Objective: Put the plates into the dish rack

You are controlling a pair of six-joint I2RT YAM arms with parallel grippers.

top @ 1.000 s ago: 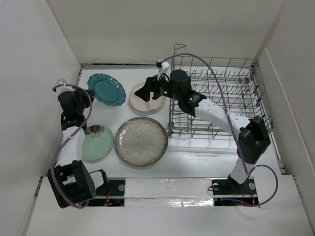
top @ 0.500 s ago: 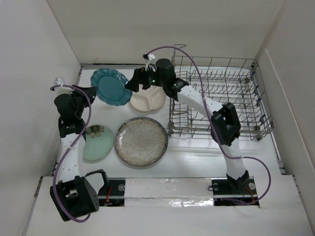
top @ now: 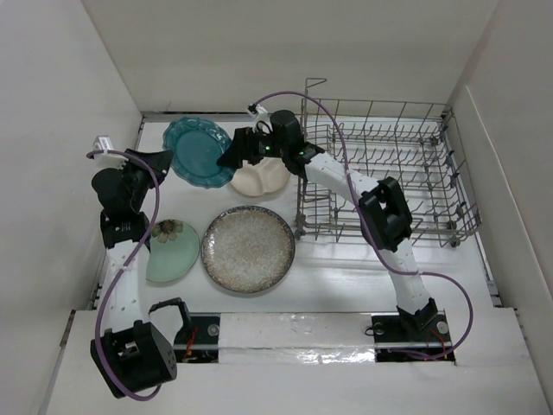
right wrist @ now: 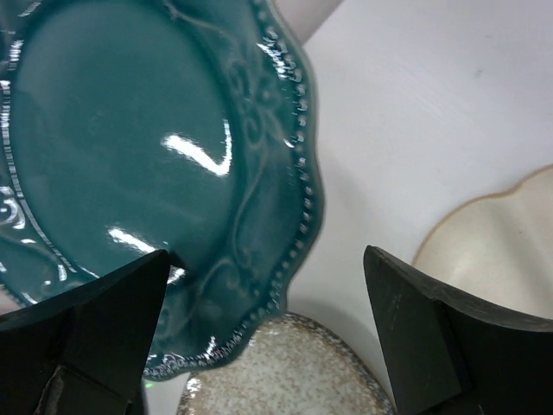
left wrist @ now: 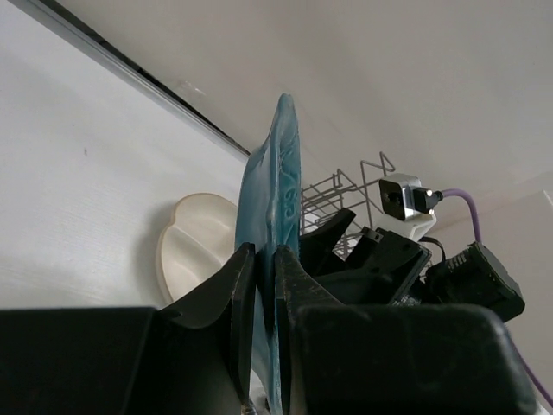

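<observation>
The dark teal scalloped plate (top: pixel 200 151) is lifted off the table at the back left, with my left gripper (top: pixel 164 160) shut on its left rim. In the left wrist view the teal plate (left wrist: pixel 281 190) stands edge-on between the fingers of that gripper (left wrist: pixel 266 294). My right gripper (top: pixel 230 157) is open at the plate's right side. In the right wrist view the teal plate's (right wrist: pixel 147 156) beaded rim lies between the wide jaws of the right gripper (right wrist: pixel 266 259), untouched. The cream plate (top: pixel 259 179), the speckled plate (top: pixel 248 249) and the mint plate (top: pixel 170 252) lie flat. The dish rack (top: pixel 380 173) stands on the right.
White walls close in the table on the left, back and right. The rack's raised wire handle (top: pixel 313 84) stands at its back left corner, just right of my right arm. A purple cable (top: pixel 333 112) arcs over the rack.
My left gripper has raised and tilted the teal plate toward the right. My right arm has swung left from the cream plate to the teal plate's rim, its jaws opening wider.
</observation>
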